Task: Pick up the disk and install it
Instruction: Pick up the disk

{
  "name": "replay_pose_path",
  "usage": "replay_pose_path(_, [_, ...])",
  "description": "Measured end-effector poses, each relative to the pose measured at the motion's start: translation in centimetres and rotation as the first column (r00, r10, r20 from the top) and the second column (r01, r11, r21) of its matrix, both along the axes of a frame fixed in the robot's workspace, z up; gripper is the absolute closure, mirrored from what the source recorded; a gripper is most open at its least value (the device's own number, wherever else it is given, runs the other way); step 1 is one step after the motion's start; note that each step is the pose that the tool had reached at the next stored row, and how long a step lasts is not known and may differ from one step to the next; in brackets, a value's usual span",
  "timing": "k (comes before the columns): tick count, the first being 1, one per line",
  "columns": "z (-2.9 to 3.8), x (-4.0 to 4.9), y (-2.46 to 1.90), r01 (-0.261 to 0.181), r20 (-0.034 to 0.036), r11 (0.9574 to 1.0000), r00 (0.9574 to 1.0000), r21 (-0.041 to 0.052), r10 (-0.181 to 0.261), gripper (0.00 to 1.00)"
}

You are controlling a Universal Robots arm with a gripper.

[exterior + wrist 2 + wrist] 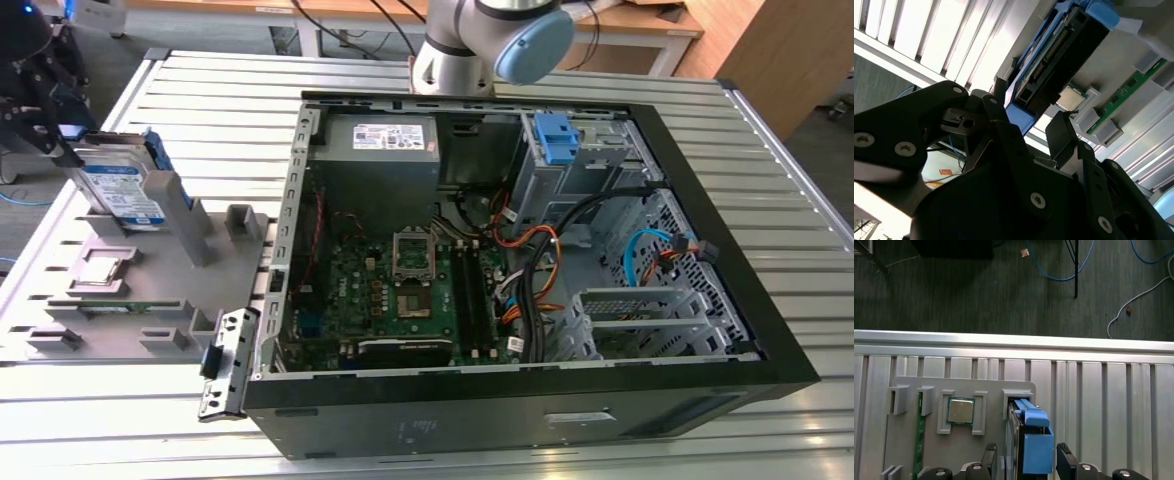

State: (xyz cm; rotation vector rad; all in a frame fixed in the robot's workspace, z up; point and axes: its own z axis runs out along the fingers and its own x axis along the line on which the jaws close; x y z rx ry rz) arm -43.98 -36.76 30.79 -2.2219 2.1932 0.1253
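Note:
The disk (118, 185) is a silver hard drive with a white-and-blue label and a blue bracket. It stands on edge in a slot of the grey holder (200, 235) at the exterior view's left. My black gripper (47, 110) hangs over its upper end. In the first wrist view my gripper (1026, 460) is open, with one finger (990, 455) on each side of the disk's blue bracket (1035, 447) and small gaps showing. In the second wrist view the disk (1059, 50) runs away from my gripper (1030, 124), its blue end between the fingertips.
The holder also carries a square processor chip (960, 411) and a green memory stick (919, 435). The open computer case (747, 330) lies at the exterior view's right, with a blue drive bay (554, 135) at its far corner and loose cables. The slatted metal table ends close to the left of the holder.

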Motion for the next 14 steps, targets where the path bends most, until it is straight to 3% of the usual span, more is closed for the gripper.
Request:
replay_pose_path(7, [-0.05,1.8,0.0,0.0,0.0,1.0,1.0,0.0,0.0,0.41])
replay_pose_path(14, [-0.47,1.98,0.0,-0.001,0.0027,1.0,1.0,0.0001,0.001,0.41])
